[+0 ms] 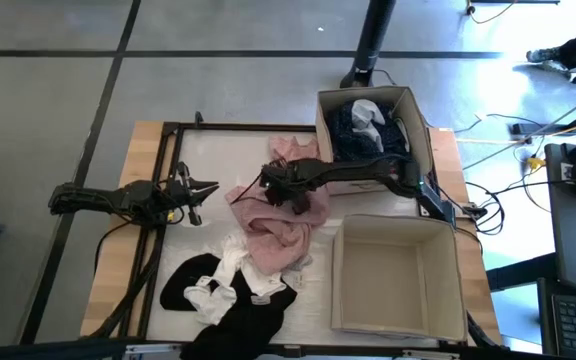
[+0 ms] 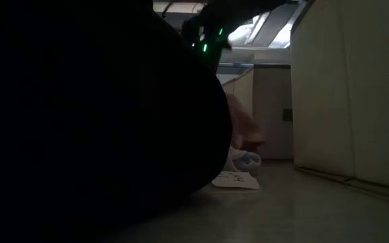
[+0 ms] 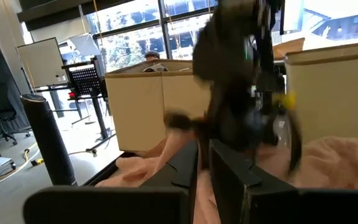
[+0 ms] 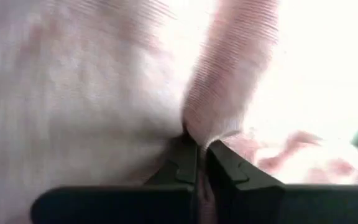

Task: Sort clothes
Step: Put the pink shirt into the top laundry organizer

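A pale pink garment (image 1: 273, 215) lies crumpled in the middle of the table. My right gripper (image 1: 271, 183) is shut on it, over its far part. My left gripper (image 1: 208, 190) is shut and empty, left of the pink garment, well above the table. White pieces (image 1: 226, 272) and a black garment (image 1: 238, 300) lie near the front edge. A dark navy piece and a white one (image 1: 368, 125) lie in the far cardboard box (image 1: 423, 125). My right gripper pinches a raised fold of the pink garment (image 4: 213, 118) between its two fingertips. The fingers come from the table's right side, slanting down. The rest of the garment lies slack on the table.
An empty tan box (image 1: 398, 275) stands at the front right, close to the pink garment. In the low view a dark cloth mass (image 2: 80, 121) fills the left half. My right arm (image 1: 368, 172) stretches along the far box's near wall.
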